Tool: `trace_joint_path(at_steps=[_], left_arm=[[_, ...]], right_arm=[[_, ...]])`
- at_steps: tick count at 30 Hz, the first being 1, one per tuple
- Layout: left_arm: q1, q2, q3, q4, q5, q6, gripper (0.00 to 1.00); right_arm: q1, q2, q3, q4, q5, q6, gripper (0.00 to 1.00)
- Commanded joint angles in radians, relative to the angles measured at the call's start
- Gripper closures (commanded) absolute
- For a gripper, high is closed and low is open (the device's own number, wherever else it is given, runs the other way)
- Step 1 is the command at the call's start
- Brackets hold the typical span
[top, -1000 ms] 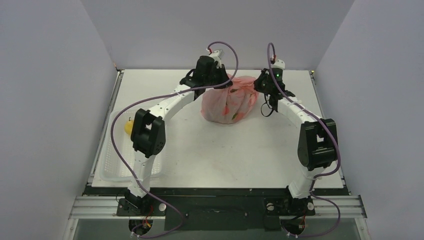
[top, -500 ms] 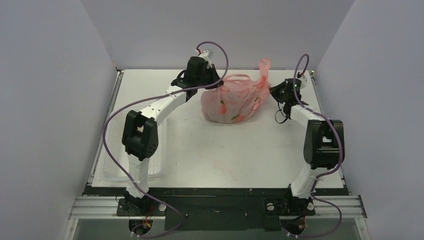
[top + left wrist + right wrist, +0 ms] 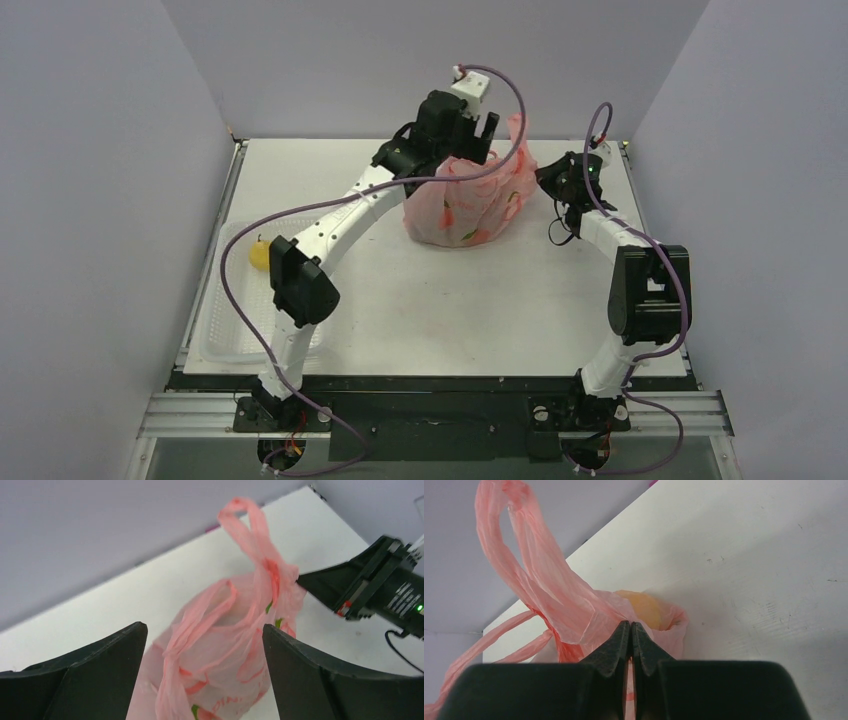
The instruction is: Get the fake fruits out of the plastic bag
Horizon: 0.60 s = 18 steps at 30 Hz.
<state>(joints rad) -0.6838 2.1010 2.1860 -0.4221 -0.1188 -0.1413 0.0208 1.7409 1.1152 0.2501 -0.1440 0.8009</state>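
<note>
The pink plastic bag (image 3: 462,205) sits at the back middle of the table, bulging with fruits that show only as dim shapes. My left gripper (image 3: 480,130) hovers open above it, and the bag (image 3: 220,645) lies below the gap between the spread fingers (image 3: 300,670), untouched. My right gripper (image 3: 630,625) is shut on the bag's film at its right rim (image 3: 540,180). A yellow fruit (image 3: 644,607) shows through the film just past the right fingertips. One loop handle (image 3: 509,540) stands up. Another yellow fruit (image 3: 259,254) lies in the tray.
A clear plastic tray (image 3: 225,335) rests at the table's left front, partly under the left arm's elbow. Grey walls close in the table on three sides. The right arm's wrist (image 3: 375,585) is close to the bag's right side.
My left gripper let go of the bag's left handle, opened wide and rose up above the bag. The right gripper stays shut on the right rim.
</note>
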Motion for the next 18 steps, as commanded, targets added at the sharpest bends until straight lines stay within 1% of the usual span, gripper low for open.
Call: trace_joint_path(at_steps=[1,2,3,5,9,14,16,18], left_arm=[[-0.102,0.134,0.23,-0.086,-0.308,0.336,0.12],[-0.12,0.18,0.258,-0.085,-0.349,0.364,0.1],[-0.127,0.223,0.305,-0.082,-0.361,0.421,0.05],[-0.14,0.269,0.354,-0.074,-0.382,0.472,0.03],[-0.131,0.312,0.375,-0.071,-0.365,0.513,0.03],[-0.121,0.345,0.366,-0.102,-0.282,0.539,0.03],[-0.114,0.362,0.362,-0.097,-0.301,0.528,0.03],[-0.112,0.384,0.367,-0.078,-0.361,0.539,0.03]], right_arm=[[0.006,-0.068,0.027,0.026,0.003,-0.055,1.0],[0.005,-0.068,0.027,0.023,0.006,-0.058,1.0],[0.006,-0.068,0.027,0.021,0.008,-0.064,1.0],[0.005,-0.068,0.028,0.019,0.011,-0.07,1.0],[0.002,-0.056,0.033,0.018,0.002,-0.071,1.0],[0.003,-0.041,0.041,0.02,-0.017,-0.07,1.0],[0.002,-0.046,0.039,0.019,-0.014,-0.074,1.0],[0.004,-0.051,0.036,0.018,-0.008,-0.078,1.0]])
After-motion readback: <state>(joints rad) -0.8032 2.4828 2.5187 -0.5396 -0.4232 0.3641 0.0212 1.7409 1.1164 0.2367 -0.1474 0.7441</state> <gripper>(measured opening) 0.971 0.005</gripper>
